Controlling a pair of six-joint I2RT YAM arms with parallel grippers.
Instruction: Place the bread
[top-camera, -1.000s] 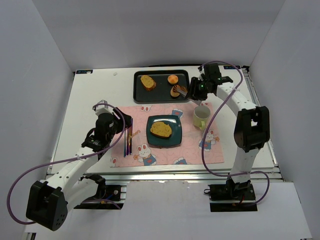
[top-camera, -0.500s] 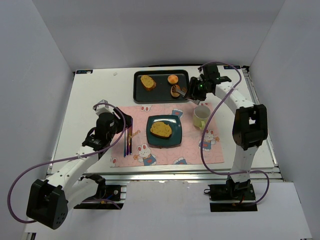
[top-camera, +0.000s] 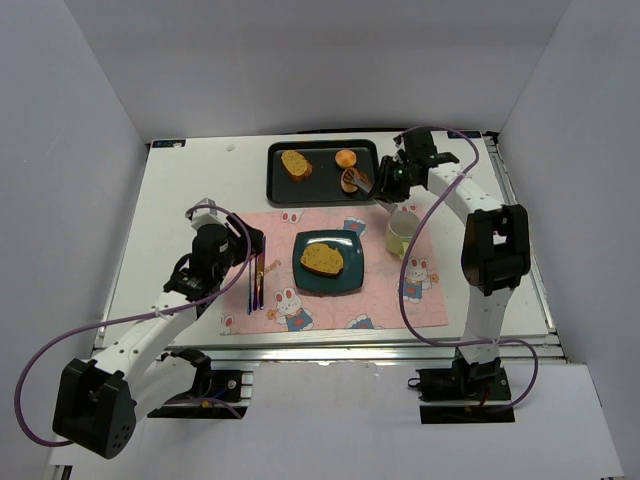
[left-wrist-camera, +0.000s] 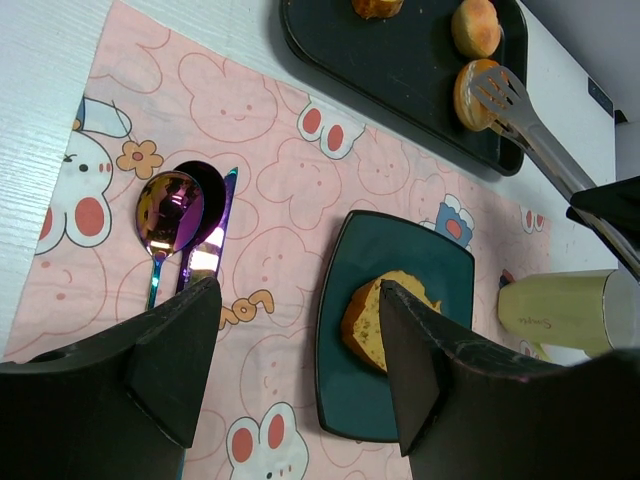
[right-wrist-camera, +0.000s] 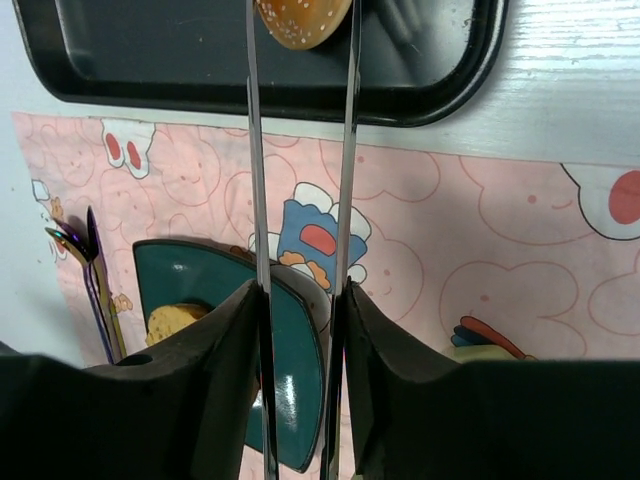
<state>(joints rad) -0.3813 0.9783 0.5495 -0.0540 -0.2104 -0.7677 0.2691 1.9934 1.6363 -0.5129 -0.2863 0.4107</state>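
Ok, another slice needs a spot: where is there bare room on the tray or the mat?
Free: the tray middle, between the bread slice and the orange bun; the placemat strip on the near side of the plate. Crowded: the tray's right end, where the tongs reach in, and the gap between plate and mug.

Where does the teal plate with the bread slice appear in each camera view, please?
Top external: teal plate at the centre, on the pink placemat.
Left wrist: plate at lower centre-right.
Right wrist: plate at lower left, partly hidden.
Shared landmark: the black tray, above the plate in every view.
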